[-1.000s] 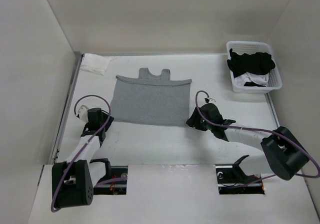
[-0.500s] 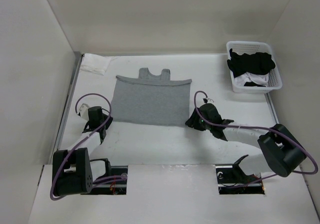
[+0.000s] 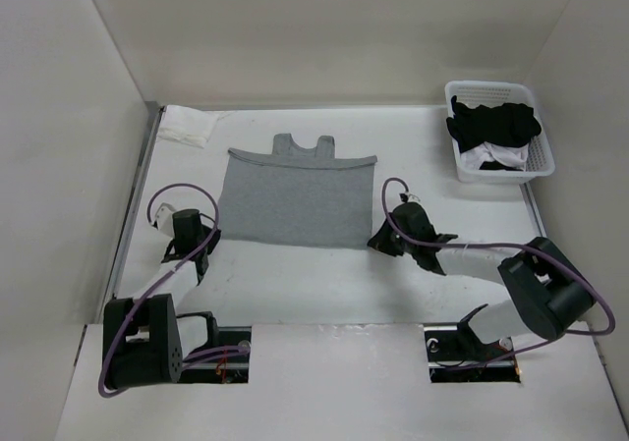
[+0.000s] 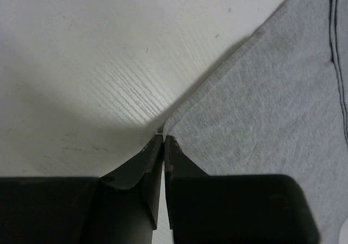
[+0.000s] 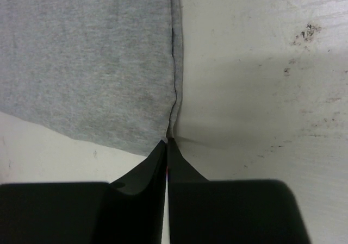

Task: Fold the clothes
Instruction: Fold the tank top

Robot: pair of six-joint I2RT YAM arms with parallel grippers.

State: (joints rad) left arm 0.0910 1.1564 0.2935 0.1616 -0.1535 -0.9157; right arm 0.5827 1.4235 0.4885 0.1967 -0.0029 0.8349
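Observation:
The clothes (image 3: 295, 195), a grey tank top, lie flat in the middle of the table with the straps at the far side. My left gripper (image 3: 214, 235) is at its near left corner. In the left wrist view the left gripper (image 4: 163, 137) is shut, its tips pinching that corner of the grey fabric (image 4: 261, 124). My right gripper (image 3: 374, 240) is at the near right corner. In the right wrist view the right gripper (image 5: 167, 141) is shut on the hem corner of the fabric (image 5: 87, 64).
A white basket (image 3: 542, 170) with black and white garments stands at the back right. A small white cloth (image 3: 185, 127) lies at the back left corner. Walls close in the table on three sides.
Both grippers have gone from open to shut on the near corners of the tank top. The left arm's base link has swung slightly; the garment has not moved.

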